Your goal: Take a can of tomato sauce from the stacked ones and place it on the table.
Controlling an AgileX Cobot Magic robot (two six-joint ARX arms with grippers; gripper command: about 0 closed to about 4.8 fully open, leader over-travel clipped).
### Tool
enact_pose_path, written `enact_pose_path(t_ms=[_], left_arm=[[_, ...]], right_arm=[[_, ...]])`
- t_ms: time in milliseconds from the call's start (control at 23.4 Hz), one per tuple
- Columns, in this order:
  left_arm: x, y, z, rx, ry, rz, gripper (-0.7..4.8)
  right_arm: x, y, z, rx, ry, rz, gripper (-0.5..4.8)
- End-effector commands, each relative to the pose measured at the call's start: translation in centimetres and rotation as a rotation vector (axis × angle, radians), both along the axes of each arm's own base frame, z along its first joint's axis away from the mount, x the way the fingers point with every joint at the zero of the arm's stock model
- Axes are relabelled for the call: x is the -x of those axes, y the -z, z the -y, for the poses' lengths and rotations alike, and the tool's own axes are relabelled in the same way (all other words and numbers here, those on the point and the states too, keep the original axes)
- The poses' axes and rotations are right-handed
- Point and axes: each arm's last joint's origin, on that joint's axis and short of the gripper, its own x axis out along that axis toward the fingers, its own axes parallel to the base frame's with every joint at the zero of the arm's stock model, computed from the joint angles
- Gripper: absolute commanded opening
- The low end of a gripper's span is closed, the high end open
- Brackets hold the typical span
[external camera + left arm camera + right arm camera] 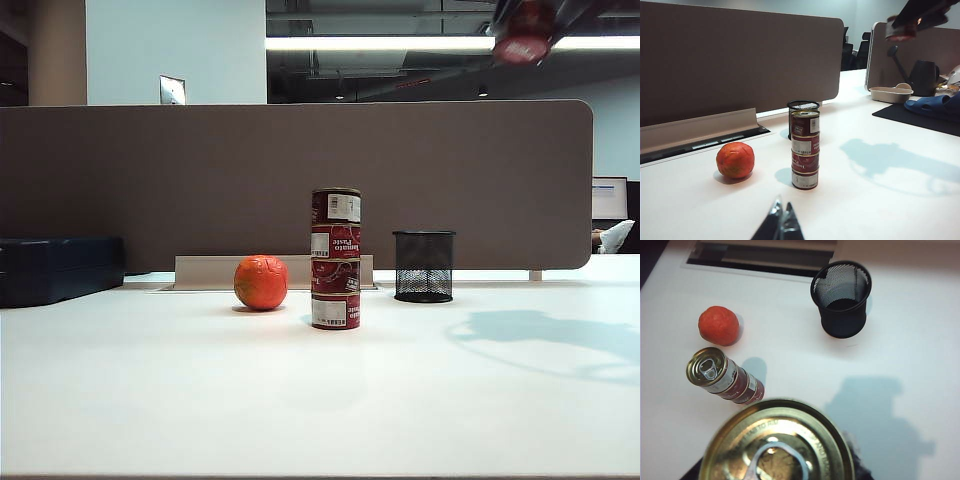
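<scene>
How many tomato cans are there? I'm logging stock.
5: four in the stack beside the orange fruit; one can held aloft in the right gripper.

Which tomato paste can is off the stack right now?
The can held high in the right gripper, above the table's right side; the other four form the stack.

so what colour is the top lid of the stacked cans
Gold metal with a silver pull tab, on the stacked cans; clearest in the right wrist view.

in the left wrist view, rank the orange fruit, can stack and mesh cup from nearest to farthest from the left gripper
1. Can stack, off to one side of the left gripper.
2. Orange fruit, on the gripper's other side, slightly farther.
3. Mesh cup, behind the stack, by the divider.
</scene>
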Motion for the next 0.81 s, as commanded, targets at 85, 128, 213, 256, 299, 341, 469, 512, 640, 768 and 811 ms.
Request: enact_pose_path(t_ms=[85,128,213,256,299,341,469,512,640,768,811], left_arm=[[0.0,-0.2,0.0,0.001,-0.003,0.013,-0.06],[0.0,-0.2,0.0,0.001,-0.003,0.013,-0.06],[0.0,-0.2,0.0,0.001,-0.003,0.013,-0.06],[0.0,-0.2,0.0,0.001,-0.003,0.013,-0.06],[0.0,-0.2,0.0,0.001,-0.003,0.013,-0.06],[0.0,-0.2,0.0,0.002,-0.003,0.013,-0.06],[0.0,-0.2,0.0,0.001,-0.003,0.012,-0.06],[0.0,-0.2,0.0,0.001,-0.003,0.012,-0.06],[0.0,-0.2,0.0,0.001,-0.003,0.012,-0.06],[0.0,-0.2,0.0,0.001,-0.003,0.010,-0.06],[0.0,-0.2,0.0,0.001,-0.003,0.008,-0.06]], right_arm=[[1.2,-1.0,1.0,0.024,0.018,0.038,1.88],[1.5,-1.1,1.2,0.038,0.038,0.036,1.88],[1.8,-1.1,1.4,0.061,0.051,0.041,1.88],[1.9,-1.0,1.4,0.065,0.052,0.044,1.88],[2.3,-0.5,1.5,0.063,0.051,0.052,1.88],[2.7,0.2,1.5,0.062,0.052,0.060,1.88],[3.8,2.8,1.7,0.046,0.062,0.088,1.88],[4.2,4.2,1.7,0.040,0.068,0.102,1.88],[4.9,6.7,1.8,0.033,0.074,0.127,1.88],[5.1,9.3,1.8,0.007,0.088,0.143,1.88],[5.1,10.0,1.8,-0.002,0.094,0.149,1.88]])
